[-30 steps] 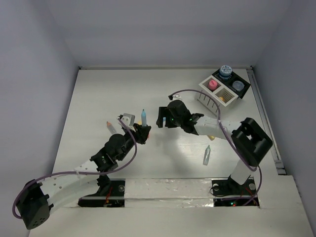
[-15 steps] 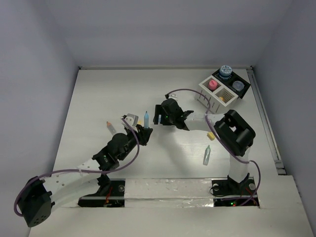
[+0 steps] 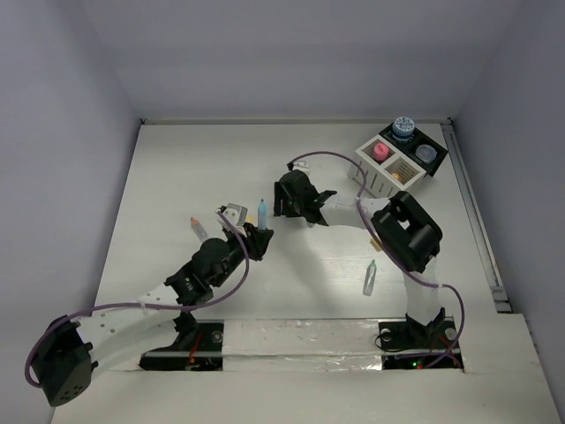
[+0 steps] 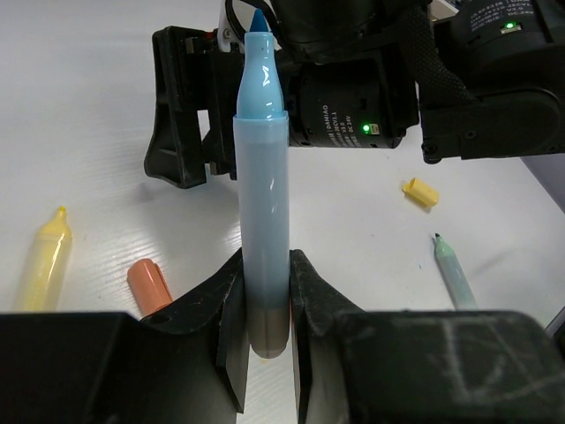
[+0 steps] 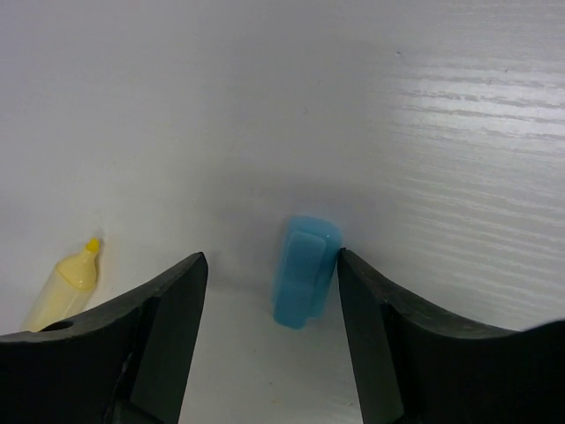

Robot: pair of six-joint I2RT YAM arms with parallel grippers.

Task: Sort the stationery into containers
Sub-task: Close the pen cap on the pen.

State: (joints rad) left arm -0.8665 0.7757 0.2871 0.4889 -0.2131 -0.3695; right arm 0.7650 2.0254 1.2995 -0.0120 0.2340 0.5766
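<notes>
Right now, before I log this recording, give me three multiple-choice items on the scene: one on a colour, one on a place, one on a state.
1. The marker in the left claw is:
A. orange
B. pale blue
C. black

2. The blue cap lies:
A. on the table, between the fingers of the right claw
B. pushed onto the marker's tip
C. gripped in the left claw

3. The left claw is:
A. wide open over the table
B. shut on nothing
C. shut on the marker, which stands upright

Key: 1 B, since the left wrist view shows a pale-blue barrel with a bare tip. 2 A, since the right wrist view shows the cap on the table between spread fingers. 3 C, since both fingers press the marker's lower end.
</notes>
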